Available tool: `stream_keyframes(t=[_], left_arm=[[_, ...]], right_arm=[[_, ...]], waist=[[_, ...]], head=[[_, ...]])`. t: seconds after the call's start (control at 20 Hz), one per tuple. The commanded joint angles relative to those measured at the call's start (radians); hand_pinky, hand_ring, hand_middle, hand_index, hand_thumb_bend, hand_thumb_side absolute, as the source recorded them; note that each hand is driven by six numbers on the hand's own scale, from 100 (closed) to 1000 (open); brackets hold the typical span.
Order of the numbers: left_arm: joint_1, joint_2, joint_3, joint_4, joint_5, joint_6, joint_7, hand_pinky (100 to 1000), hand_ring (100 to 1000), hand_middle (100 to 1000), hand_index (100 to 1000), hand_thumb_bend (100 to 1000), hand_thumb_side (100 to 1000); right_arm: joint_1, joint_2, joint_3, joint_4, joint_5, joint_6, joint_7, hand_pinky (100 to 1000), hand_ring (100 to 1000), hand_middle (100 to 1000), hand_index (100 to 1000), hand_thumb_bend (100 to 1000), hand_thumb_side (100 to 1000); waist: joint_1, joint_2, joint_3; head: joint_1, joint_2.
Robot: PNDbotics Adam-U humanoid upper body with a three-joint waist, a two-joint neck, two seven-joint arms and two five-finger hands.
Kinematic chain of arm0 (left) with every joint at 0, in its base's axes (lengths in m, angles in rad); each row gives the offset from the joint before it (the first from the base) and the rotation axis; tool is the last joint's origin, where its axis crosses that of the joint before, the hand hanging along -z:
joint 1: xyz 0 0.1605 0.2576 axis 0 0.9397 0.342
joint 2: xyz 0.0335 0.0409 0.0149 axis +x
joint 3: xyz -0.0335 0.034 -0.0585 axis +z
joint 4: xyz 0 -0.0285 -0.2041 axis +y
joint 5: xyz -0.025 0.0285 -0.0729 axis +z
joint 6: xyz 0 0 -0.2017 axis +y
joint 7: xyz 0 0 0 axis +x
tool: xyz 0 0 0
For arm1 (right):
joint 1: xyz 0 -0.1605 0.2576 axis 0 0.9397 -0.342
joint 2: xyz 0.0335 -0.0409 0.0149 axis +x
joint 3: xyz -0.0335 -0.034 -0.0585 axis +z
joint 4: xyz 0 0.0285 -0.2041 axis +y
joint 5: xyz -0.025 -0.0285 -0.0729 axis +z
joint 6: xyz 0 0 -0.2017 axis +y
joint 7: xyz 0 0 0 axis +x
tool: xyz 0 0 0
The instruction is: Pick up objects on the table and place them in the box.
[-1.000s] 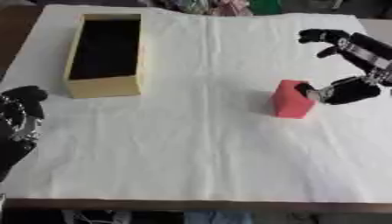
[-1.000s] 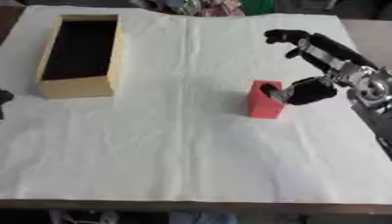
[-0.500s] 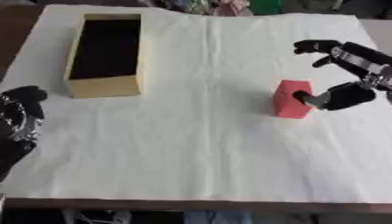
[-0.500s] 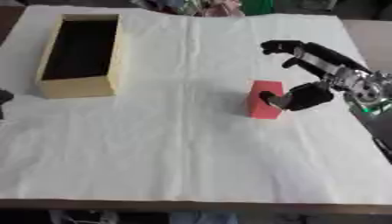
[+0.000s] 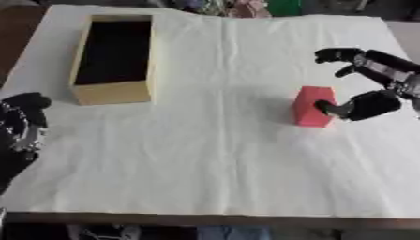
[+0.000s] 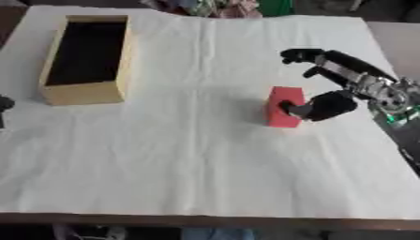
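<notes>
The table (image 5: 246, 187) in front of me is the biggest thing here, covered by a white cloth (image 5: 213, 154) with soft creases and fold lines running across it; a dark wooden edge shows along the near side. On the far left of the cloth stands the box (image 5: 115, 93), a long rectangular open-topped container with pale yellowish, cardboard-like walls and a dark, matte inside. I cannot see anything in it.

My right hand (image 6: 328, 105) reaches in from the right, black with silver metal at the wrist. Its thumb hovers in front of the red block (image 6: 281, 114), while my fingers (image 6: 299, 54) arch spread and curled above and beyond the block, apart from it; the hand is not closed around it. The red block stands upright on the cloth, right of centre and well apart from the box. It is a small, plain rectangular solid with flat faces and squared edges, a lighter red on top.

My left hand (image 5: 20, 126) rests idle at the lower left edge, black, fingers up and relaxed, holding nothing.
</notes>
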Motion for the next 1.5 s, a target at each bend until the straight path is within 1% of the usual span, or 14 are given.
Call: stream_keyframes(t=[0.05,0.45,1.0,1.5], left_arm=[[-0.002,0.022,0.005,-0.009,-0.004,-0.001,-0.001,1000,819,688,768,100,238],[-0.002,0.021,0.005,-0.009,-0.004,-0.001,-0.001,1000,820,687,768,100,238],[-0.002,0.021,0.005,-0.009,-0.005,-0.001,0.0,1000,821,687,767,100,238],[-0.002,0.022,0.005,-0.009,-0.005,-0.001,0.001,1000,821,687,767,100,238]], right_arm=[[-0.007,-0.032,-0.003,0.007,0.0,0.001,0.012,845,1000,905,1000,333,176],[-0.008,-0.028,0.007,0.035,0.01,-0.001,0.038,847,1000,907,1000,340,191],[-0.005,-0.028,0.005,0.051,0.018,0.002,0.058,849,1000,909,1000,342,200],[-0.008,-0.024,0.007,0.07,0.044,0.009,0.088,851,1000,912,1000,356,205]], waist=[[0.001,-0.017,0.0],[0.0,-0.017,0.001],[0.001,-0.016,0.0],[-0.001,-0.016,0.001]], head=[[0.001,0.006],[0.002,0.006],[0.002,0.006],[0.004,0.006]])
